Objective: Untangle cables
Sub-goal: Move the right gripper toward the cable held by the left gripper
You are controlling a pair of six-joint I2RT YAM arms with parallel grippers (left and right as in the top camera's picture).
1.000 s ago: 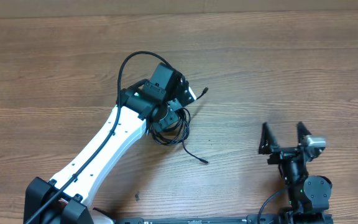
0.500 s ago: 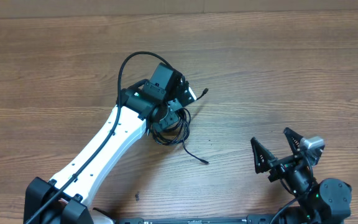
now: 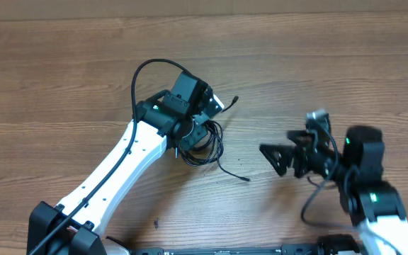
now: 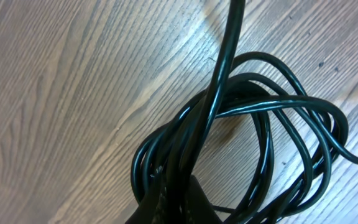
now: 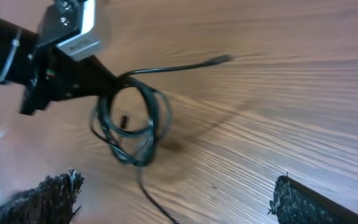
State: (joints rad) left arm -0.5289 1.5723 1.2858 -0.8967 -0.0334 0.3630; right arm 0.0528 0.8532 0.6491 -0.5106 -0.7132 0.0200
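Observation:
The cables (image 3: pixel 205 142) are thin black cords looped into a tangled bundle left of the table's middle. One plug end (image 3: pixel 234 100) sticks up to the right, and a loose tail (image 3: pixel 241 176) trails to the lower right. My left gripper (image 3: pixel 194 134) is shut on the bundle. In the left wrist view the glossy loops (image 4: pixel 263 121) fan out from its dark finger (image 4: pixel 182 202). My right gripper (image 3: pixel 273 159) stands open to the right of the bundle, pointing left at it, with nothing between its fingers. The right wrist view shows the loops (image 5: pixel 132 127) ahead of the wide-open fingers (image 5: pixel 48 193).
The wooden tabletop (image 3: pixel 331 78) is bare around the bundle. A thicker black wire (image 3: pixel 144 74) arcs over the left arm. The white left arm (image 3: pixel 119 170) crosses the table's lower left, and a small dark speck (image 3: pixel 156 224) lies near the front edge.
My right arm swung up from the near right corner and turned left toward the bundle. The bundle and its loose tail shifted slightly right. The left gripper stayed shut.

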